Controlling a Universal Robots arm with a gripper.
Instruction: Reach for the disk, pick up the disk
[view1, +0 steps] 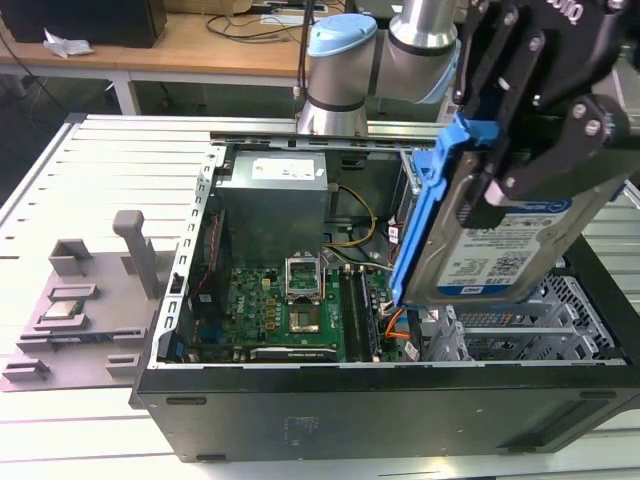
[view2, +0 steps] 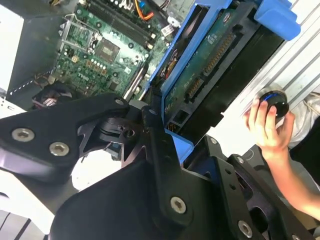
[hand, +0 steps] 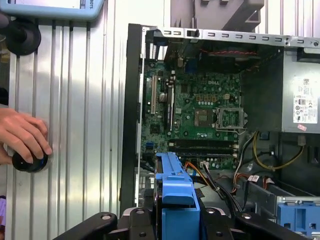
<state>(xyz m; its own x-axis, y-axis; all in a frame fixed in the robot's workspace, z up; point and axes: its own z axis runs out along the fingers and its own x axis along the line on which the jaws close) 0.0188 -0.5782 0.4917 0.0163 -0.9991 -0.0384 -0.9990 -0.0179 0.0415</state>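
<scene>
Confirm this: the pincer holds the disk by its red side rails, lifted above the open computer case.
Wrong in one respect: the rails are blue, not red, as the exterior view shows. The pincer does hold the disk, lifted above the open computer case.

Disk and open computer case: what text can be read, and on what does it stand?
Label on the disk: print too small to read.
Sticker on the power supply: too small to read.
Markings on the motherboard: "DELL"; the rest too blurred to quote.
</scene>
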